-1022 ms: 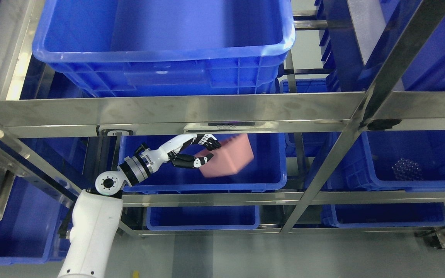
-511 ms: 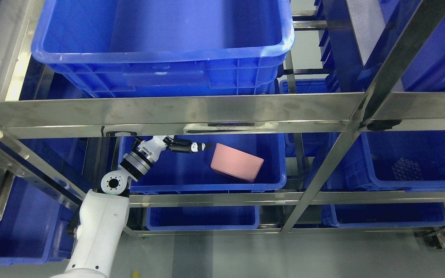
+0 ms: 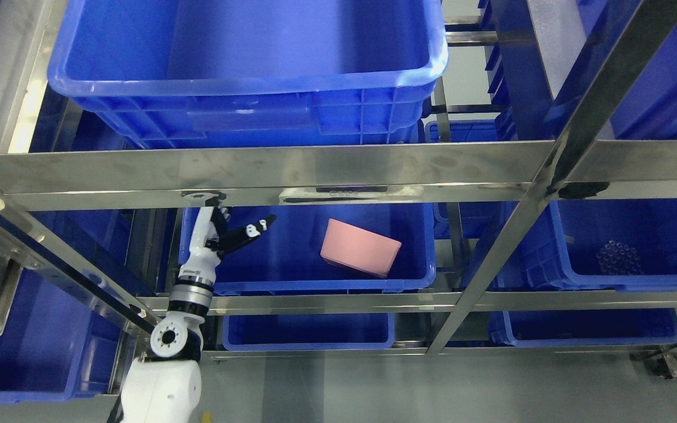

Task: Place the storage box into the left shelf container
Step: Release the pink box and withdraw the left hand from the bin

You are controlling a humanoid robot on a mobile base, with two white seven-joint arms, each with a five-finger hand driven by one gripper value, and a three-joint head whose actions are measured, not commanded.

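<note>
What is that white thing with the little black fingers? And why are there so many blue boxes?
That white thing is a robot's arm, and at its end sits the left hand, with fingers a bit like yours. The picture comes from a camera on the robot's head, so you see what the robot sees, looking down at a shiny metal shelf. The blue boxes are plastic tubs for storing things. In the middle tub lies a pink box, tipped a little, near the tub's right side. The hand holds nothing: its fingers are spread, and it is at the tub's left edge, apart from the pink box. The tub on the right holds a bunch of small clear balls. The robot's other arm is not in the picture.
</note>
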